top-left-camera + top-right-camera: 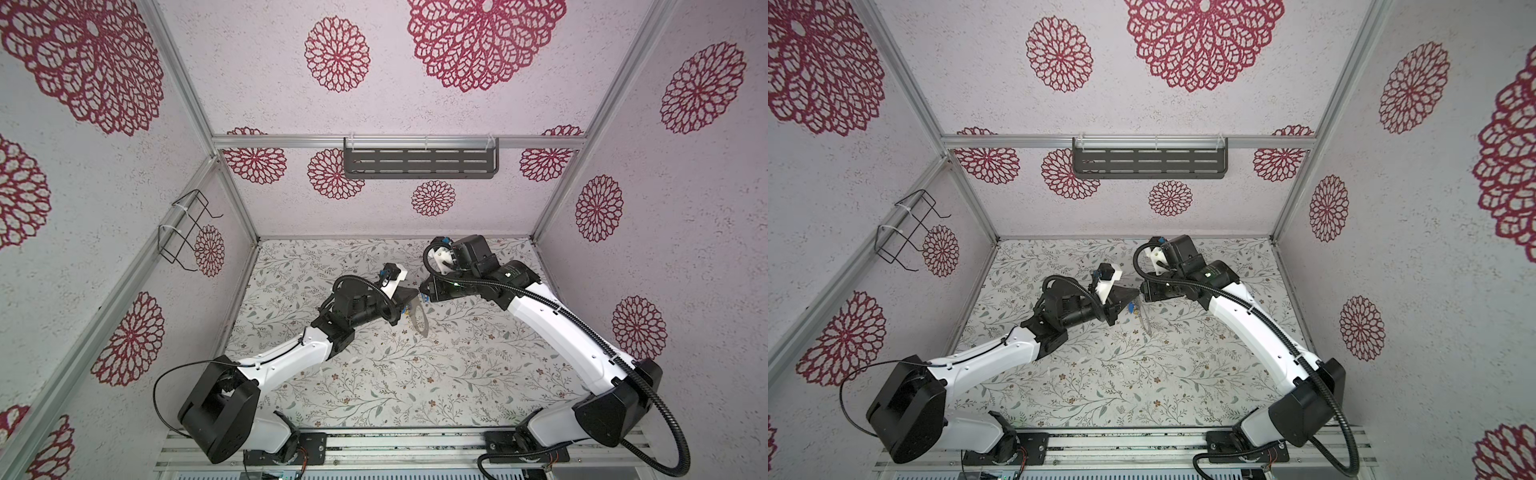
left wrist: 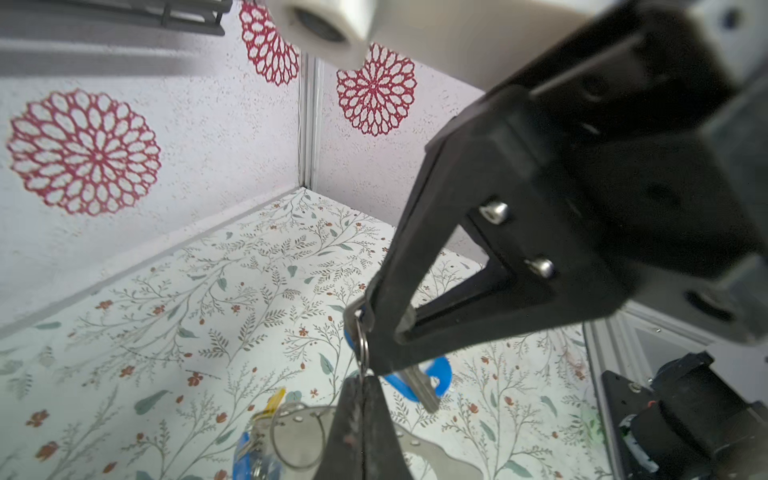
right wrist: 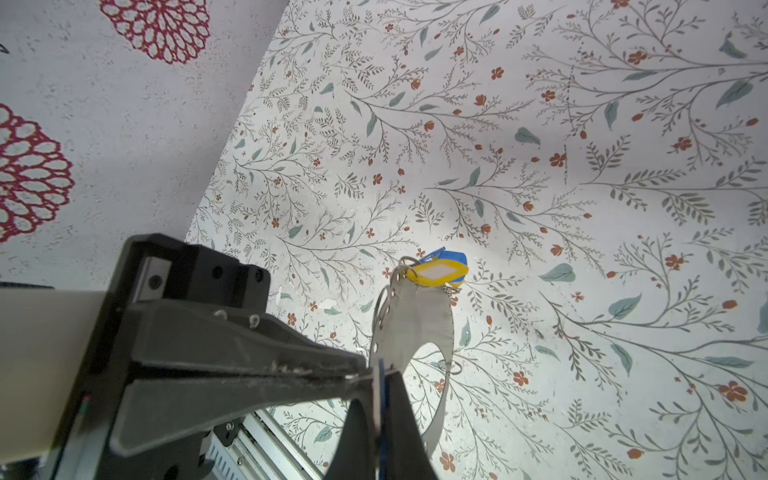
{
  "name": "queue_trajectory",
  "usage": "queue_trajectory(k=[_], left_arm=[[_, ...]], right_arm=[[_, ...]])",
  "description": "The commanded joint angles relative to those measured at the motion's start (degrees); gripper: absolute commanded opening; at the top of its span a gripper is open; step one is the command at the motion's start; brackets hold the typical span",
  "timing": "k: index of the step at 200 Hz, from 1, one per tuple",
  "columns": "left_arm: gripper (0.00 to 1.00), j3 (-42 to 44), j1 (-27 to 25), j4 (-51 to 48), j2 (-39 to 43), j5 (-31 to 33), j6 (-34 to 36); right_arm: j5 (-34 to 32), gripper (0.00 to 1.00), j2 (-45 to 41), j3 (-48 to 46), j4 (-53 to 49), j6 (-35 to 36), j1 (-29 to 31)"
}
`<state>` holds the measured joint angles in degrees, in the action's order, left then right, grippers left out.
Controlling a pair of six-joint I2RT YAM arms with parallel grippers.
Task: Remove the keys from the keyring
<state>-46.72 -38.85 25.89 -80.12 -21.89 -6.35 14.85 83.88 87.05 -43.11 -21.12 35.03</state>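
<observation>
The keyring (image 3: pixel 415 328), a flat grey crescent hoop with small holes along its rim, hangs above the floral table under both grippers, and shows in both top views (image 1: pixel 420 324) (image 1: pixel 1147 322). Yellow and blue keys (image 3: pixel 436 272) (image 2: pixel 266 419) cluster at its far end. My left gripper (image 2: pixel 365 386) (image 1: pixel 415 294) is shut, its tips pinching a small metal loop (image 2: pixel 362 347). My right gripper (image 3: pixel 380 415) (image 1: pixel 421 289) meets it tip to tip and is shut on a blue-headed key (image 2: pixel 434 380), whose metal blade sticks out below the fingers.
A grey slotted shelf (image 1: pixel 419 163) hangs on the back wall and a black wire rack (image 1: pixel 187 232) on the left wall. Patterned walls close in the table on three sides. An aluminium rail (image 1: pixel 374 446) carrying both arm bases runs along the front.
</observation>
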Motion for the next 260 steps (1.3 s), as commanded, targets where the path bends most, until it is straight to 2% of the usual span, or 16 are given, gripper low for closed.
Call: queue_trajectory(k=[1, 22, 67, 124, 179, 216, 260], left_arm=[[0.0, 3.55, -2.02, 4.91, 2.65, -2.03, 8.27], [0.0, 5.37, -2.04, 7.83, 3.88, -2.03, 10.94], [0.0, 6.02, -2.08, 10.04, 5.04, -1.31, 11.88], [0.0, 7.08, -0.89, 15.68, 5.78, -1.4, 8.88], [0.0, 8.22, 1.12, 24.41, 5.5, 0.28, -0.82], [0.0, 9.31, 1.23, 29.63, 4.86, 8.54, -11.63], [0.0, 8.75, 0.73, 32.79, 1.84, 6.21, -14.59]], right_arm=[[-6.57, 0.0, 1.27, 2.61, 3.52, -2.53, -2.27], [-6.31, 0.0, 2.34, 1.69, 3.12, -2.86, -3.07], [-4.8, 0.0, 2.39, -1.33, 4.08, -2.67, -4.03], [-2.74, 0.0, 0.62, -7.56, 5.93, -2.53, -6.55], [-0.44, 0.0, -1.23, -12.39, 8.83, -2.83, -7.12], [2.34, 0.0, -3.37, -15.28, 12.44, -4.05, -7.16], [3.43, 0.0, -4.94, -16.24, 14.04, -4.8, -7.14]])
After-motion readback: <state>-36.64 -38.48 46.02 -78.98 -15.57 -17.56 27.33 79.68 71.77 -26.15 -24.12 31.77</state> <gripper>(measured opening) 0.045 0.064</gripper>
